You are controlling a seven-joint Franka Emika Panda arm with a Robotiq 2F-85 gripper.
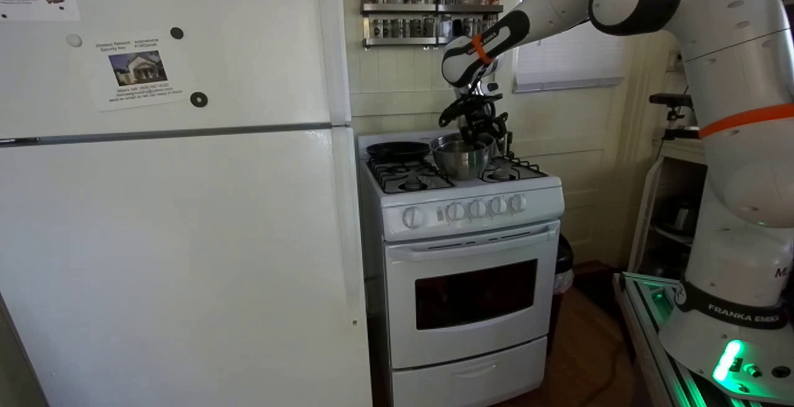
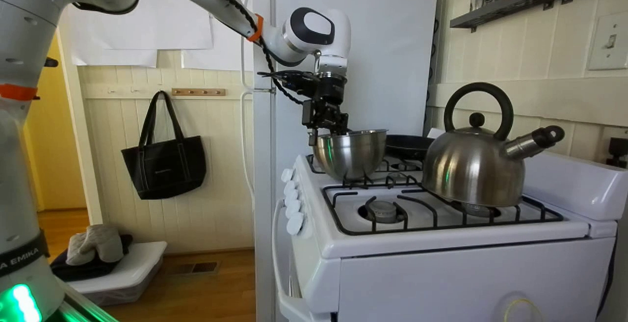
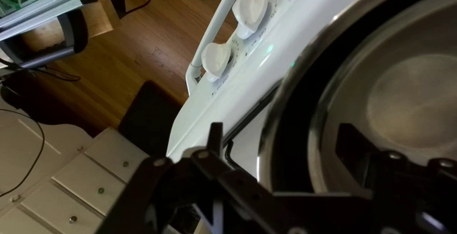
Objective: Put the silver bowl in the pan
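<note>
Silver bowl, gripper spread, apparently astride its rim

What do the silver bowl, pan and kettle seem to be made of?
Silver bowl: likely satin stainless steel, given streaked metallic reflections.
Pan: perhaps coated metal; its dark, dull surface leaves that open.
Kettle: body apparently brushed steel, from soft vertical highlights.

I count one kettle, one bowl, one pan, five stove knobs, one handbag, two fingers on my pincer.
</note>
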